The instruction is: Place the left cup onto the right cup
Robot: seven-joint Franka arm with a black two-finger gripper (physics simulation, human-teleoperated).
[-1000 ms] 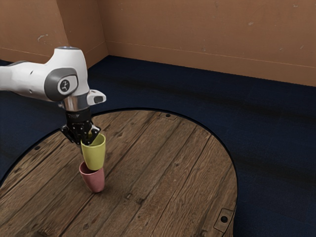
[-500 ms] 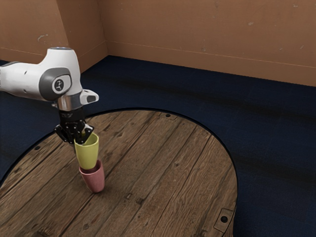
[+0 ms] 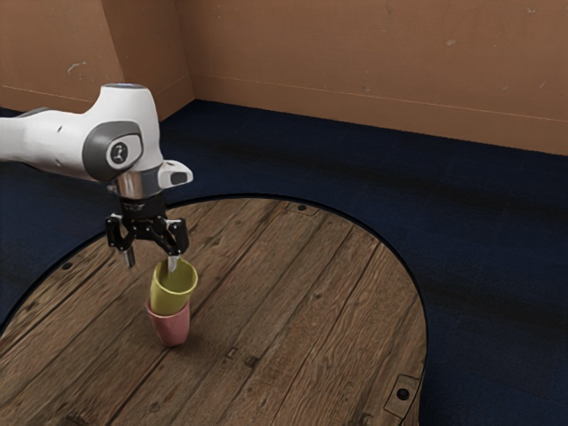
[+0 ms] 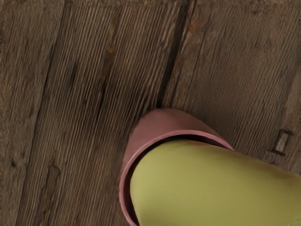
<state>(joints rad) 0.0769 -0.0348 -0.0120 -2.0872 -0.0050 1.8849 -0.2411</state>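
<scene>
The yellow-green cup [image 3: 173,286] sits nested inside the pink cup [image 3: 169,327] on the round wooden table [image 3: 293,311], leaning a little toward the exterior view's right. My gripper [image 3: 152,259] hovers just above the yellow cup's rim with its fingers spread open; one fingertip [image 3: 174,266] reaches down to the rim, the other hangs apart on the exterior view's left. From the wrist camera, the yellow cup [image 4: 211,188] lies just under my hand, inside the pink cup's rim [image 4: 141,141].
The table's edge [image 3: 404,266] curves round on the exterior view's right, with dark blue floor [image 3: 426,195] beyond. Brown walls [image 3: 355,53] stand behind. A metal bracket [image 3: 401,393] is set near the table's front rim.
My fingers have opened and let go of the yellow cup, which has dropped deeper into the pink cup. My hand has shifted slightly toward the exterior view's right.
</scene>
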